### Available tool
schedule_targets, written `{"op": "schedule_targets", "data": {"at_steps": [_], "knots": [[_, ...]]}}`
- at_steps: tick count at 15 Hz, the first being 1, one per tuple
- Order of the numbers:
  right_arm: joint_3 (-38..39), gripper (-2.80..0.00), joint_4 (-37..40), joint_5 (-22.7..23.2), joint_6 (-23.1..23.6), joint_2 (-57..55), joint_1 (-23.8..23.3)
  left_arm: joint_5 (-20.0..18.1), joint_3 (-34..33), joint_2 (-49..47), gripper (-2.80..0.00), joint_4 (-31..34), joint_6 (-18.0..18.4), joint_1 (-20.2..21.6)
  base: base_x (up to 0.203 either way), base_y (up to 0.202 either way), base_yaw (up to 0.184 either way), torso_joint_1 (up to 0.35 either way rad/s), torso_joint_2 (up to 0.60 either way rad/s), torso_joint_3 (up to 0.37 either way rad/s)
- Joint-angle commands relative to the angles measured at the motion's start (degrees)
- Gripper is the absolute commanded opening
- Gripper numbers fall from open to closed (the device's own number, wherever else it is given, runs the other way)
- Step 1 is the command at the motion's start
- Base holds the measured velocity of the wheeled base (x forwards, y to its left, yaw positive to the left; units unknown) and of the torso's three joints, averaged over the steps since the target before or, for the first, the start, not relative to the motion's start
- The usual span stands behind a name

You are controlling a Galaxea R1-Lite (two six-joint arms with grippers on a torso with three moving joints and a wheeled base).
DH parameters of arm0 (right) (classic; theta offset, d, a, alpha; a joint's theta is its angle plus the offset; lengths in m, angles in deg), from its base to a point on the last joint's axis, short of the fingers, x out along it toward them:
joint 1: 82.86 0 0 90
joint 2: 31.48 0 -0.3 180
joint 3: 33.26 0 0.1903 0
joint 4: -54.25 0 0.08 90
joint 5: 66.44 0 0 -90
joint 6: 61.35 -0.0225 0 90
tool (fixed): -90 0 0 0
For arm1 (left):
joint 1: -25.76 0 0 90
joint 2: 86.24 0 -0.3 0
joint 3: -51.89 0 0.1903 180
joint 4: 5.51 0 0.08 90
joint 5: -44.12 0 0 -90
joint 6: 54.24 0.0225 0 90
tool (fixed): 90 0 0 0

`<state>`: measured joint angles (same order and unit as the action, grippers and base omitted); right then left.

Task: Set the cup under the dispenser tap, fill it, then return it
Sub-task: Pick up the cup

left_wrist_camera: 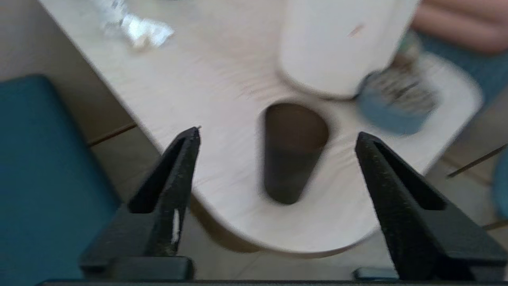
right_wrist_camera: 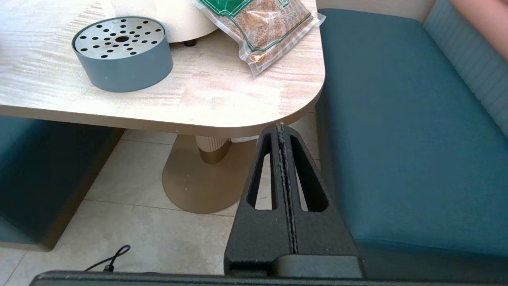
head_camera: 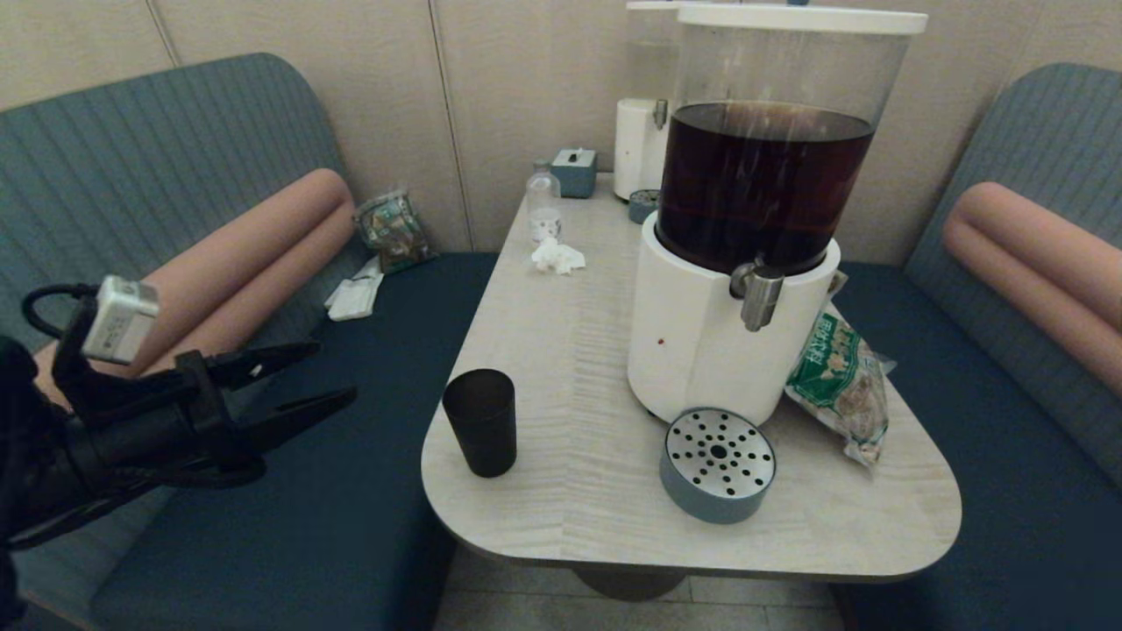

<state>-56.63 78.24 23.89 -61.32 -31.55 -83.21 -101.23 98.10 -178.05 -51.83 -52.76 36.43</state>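
Observation:
The black cup (head_camera: 480,422) stands upright near the table's front left corner, and in the left wrist view the cup (left_wrist_camera: 291,153) sits ahead between the fingers, still apart from them. My left gripper (head_camera: 331,372) hovers open over the left bench, left of the cup, with nothing held. The silver dispenser tap (head_camera: 759,294) juts from the white base under the tank of dark drink. A round grey drip tray (head_camera: 717,464) lies just in front of the base. My right gripper (right_wrist_camera: 281,126) is shut and empty, below the table's front right corner.
A green snack bag (head_camera: 837,381) leans at the dispenser's right. A crumpled tissue (head_camera: 557,256), small clear bottle (head_camera: 543,203), tissue box (head_camera: 575,171) and a smaller white dispenser (head_camera: 640,149) stand farther back. Blue benches flank the table (head_camera: 570,517).

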Motion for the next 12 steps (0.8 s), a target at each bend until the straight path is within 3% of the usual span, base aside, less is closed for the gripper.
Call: {"op": "schedule_targets", "data": {"at_steps": [1, 4, 10, 12], "knots": [[0.0, -2.8, -0.01, 0.02, 0.03, -0.16, 0.0, -1.14, 0.16, -15.67, 0.0, -9.71, 1.34, 1.5, 0.0, 0.0, 0.0, 0.0, 0.0, 0.0], [0.0, -2.8, -0.01, 0.02, 0.06, -0.1, 0.0, -3.35, 0.74, -26.07, 0.0, -16.79, 2.95, 2.42, 0.0, 0.0, 0.0, 0.0, 0.0, 0.0], [0.0, -2.8, -0.01, 0.02, 0.06, -0.19, 0.0, -10.48, 4.22, -32.5, 0.0, -17.98, 3.97, 2.56, 0.0, 0.0, 0.0, 0.0, 0.0, 0.0], [0.0, -2.8, -0.01, 0.02, 0.06, -0.19, 0.0, -10.89, 5.07, -33.74, 0.0, -17.98, 4.03, 2.12, 0.0, 0.0, 0.0, 0.0, 0.0, 0.0]]}}
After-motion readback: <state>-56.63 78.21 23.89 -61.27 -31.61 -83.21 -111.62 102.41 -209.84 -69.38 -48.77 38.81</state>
